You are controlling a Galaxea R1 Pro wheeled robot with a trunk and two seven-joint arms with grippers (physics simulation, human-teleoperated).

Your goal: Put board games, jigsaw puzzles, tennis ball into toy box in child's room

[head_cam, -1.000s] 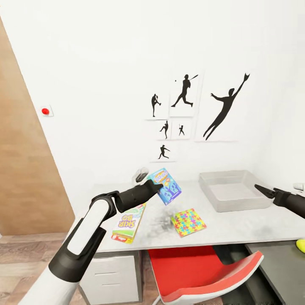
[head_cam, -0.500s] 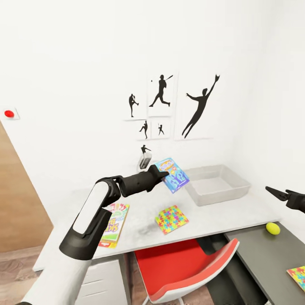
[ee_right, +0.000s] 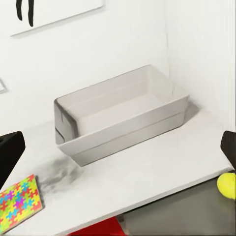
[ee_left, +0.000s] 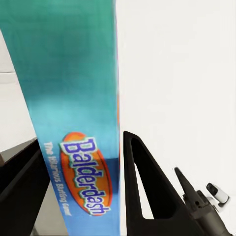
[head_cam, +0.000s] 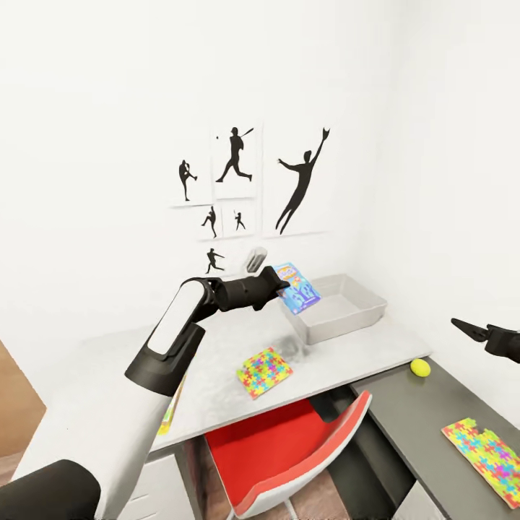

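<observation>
The blue-purple board game (head_cam: 297, 288) is held in the air just beside the near corner of the empty toy box (head_cam: 339, 318), clamped edgewise between the left gripper (head_cam: 278, 282) fingers (ee_left: 147, 191). It looks stiff, light and slick-faced, so a grip across its thin edges should suit. The right gripper (head_cam: 462, 328) hangs over the bench (head_cam: 217, 375) end, fingers apparently apart.

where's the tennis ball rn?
In the head view the tennis ball sits on the lower dark grey desk section, at the robot's right, just past the pale top's edge. The toy box is behind it, a jigsaw puzzle nearer.
</observation>
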